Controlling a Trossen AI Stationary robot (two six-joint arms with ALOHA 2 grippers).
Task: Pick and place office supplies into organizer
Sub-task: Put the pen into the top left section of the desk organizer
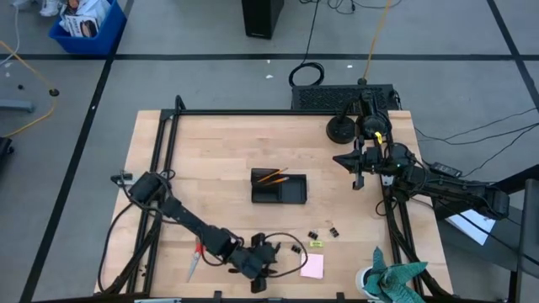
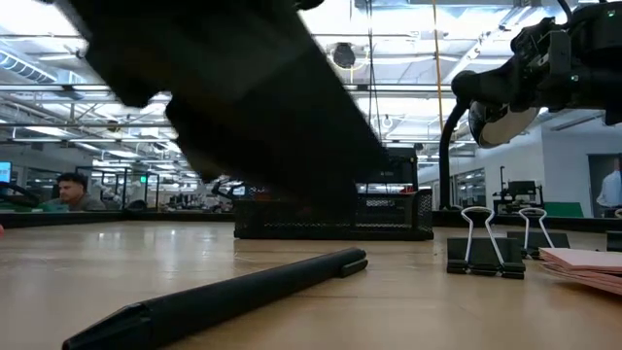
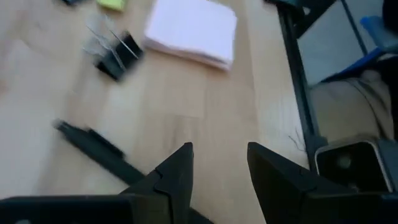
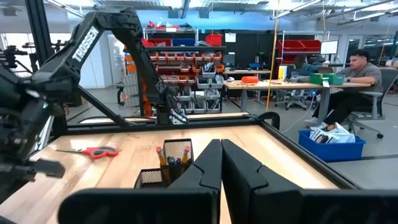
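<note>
My left gripper [image 1: 259, 268] [image 3: 219, 149] is open and hovers low near the table's near edge. It stands just beside a black pen [image 3: 93, 144] [image 2: 224, 297] that lies flat on the wood. A binder clip [image 3: 115, 53], a pink sticky-note pad [image 1: 312, 266] [image 3: 193, 31] and a small yellow pad [image 1: 317, 244] lie to its right. Red-handled scissors [image 1: 195, 259] lie to its left. The black organizer [image 1: 280, 187] [image 4: 163, 169] at mid-table holds orange pencils [image 1: 271, 177]. My right gripper [image 1: 357, 179] [image 4: 221, 144] is shut and empty, raised at the right of the organizer.
Two more binder clips [image 1: 323, 232] lie between the organizer and the pads. A teal cloth [image 1: 396, 282] sits at the near right corner. A black round base [image 1: 342, 129] stands at the far right. A black frame rail [image 3: 297, 74] runs along the table edge by my left gripper.
</note>
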